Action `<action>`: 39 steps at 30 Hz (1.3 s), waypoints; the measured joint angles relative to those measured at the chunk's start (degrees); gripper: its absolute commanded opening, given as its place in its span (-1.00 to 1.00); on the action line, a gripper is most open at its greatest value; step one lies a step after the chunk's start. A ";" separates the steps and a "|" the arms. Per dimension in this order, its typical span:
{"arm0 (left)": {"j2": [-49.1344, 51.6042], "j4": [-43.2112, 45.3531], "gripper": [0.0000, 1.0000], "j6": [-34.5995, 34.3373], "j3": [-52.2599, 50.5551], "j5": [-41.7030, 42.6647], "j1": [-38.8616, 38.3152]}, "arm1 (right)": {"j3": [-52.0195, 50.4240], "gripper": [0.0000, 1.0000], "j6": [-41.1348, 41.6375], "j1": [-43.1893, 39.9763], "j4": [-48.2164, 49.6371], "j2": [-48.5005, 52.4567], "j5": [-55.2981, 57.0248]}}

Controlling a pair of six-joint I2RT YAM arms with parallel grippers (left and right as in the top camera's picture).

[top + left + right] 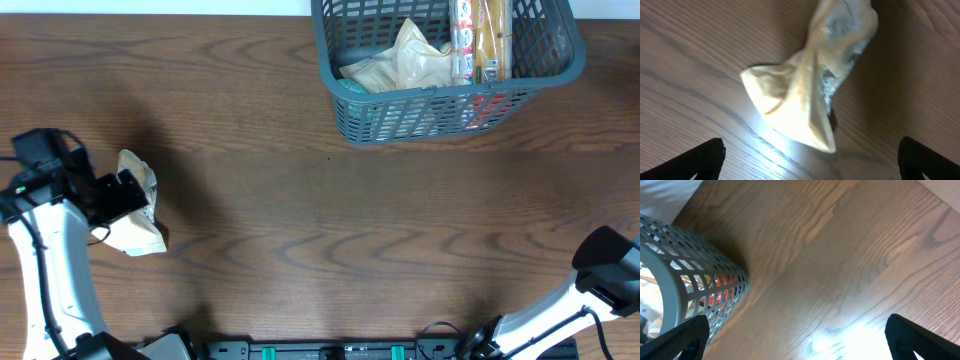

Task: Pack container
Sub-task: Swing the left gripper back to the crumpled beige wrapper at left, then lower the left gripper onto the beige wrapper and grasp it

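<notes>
Slippage threatens: left gripper hangs spread wide, empty, over the limp packet at 9 o'clock. Pinching one loose fold could drop it short of the container

This looks like a robotics lab: a white left arm and a right arm stand at a wood-grain table.

Dark brown wood-grain table. Slotted grey-blue plastic basket stands at its far edge. Crumpled beige plastic packet lies near its left edge.
</notes>
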 measured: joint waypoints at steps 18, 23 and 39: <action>19.39 6.12 0.97 10.19 -0.02 0.42 1.70 | 0.00 0.99 0.00 0.00 0.00 0.00 0.96; 21.62 8.04 0.97 10.60 -0.02 0.17 1.70 | 0.00 0.98 0.00 0.00 0.00 0.00 1.14; 24.22 9.40 0.97 9.90 -0.02 -1.16 1.70 | 0.00 0.99 0.00 0.00 0.00 0.00 0.61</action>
